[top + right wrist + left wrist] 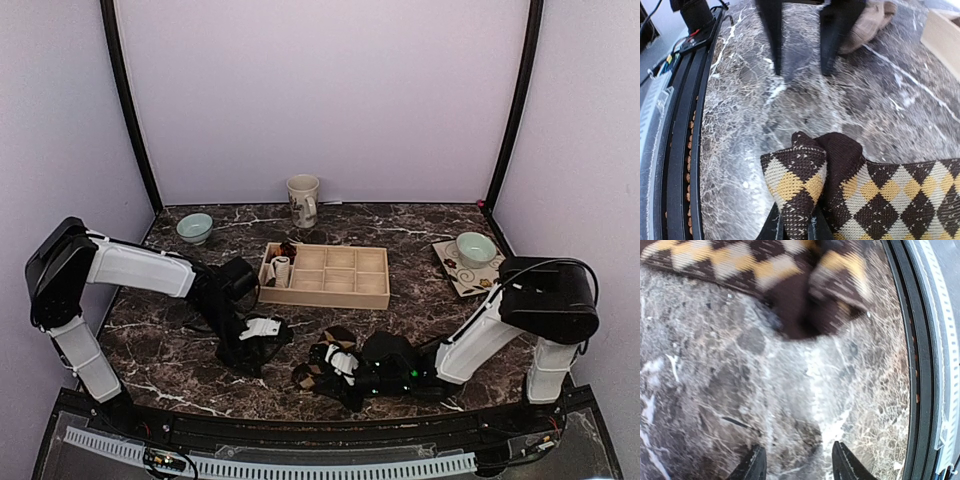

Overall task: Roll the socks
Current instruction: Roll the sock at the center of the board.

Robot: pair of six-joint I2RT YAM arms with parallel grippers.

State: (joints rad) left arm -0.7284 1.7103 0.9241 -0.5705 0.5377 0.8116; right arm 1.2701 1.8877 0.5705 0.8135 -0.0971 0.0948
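Right end effector [794, 223] clenched on folded end of dark brown argyle knit sock [880, 192]; left end effector [797, 455], released, faces that end nearby.

Dark marbled table [420, 320]. Directly on it: wooden compartment tray [325, 297] (centre), cream mug [303, 200] behind it, pale green bowl [194, 228] far left, patterned plate [452, 270] far right, argyle sock [880, 195] by the near edge, tan sock [867, 25] near it.
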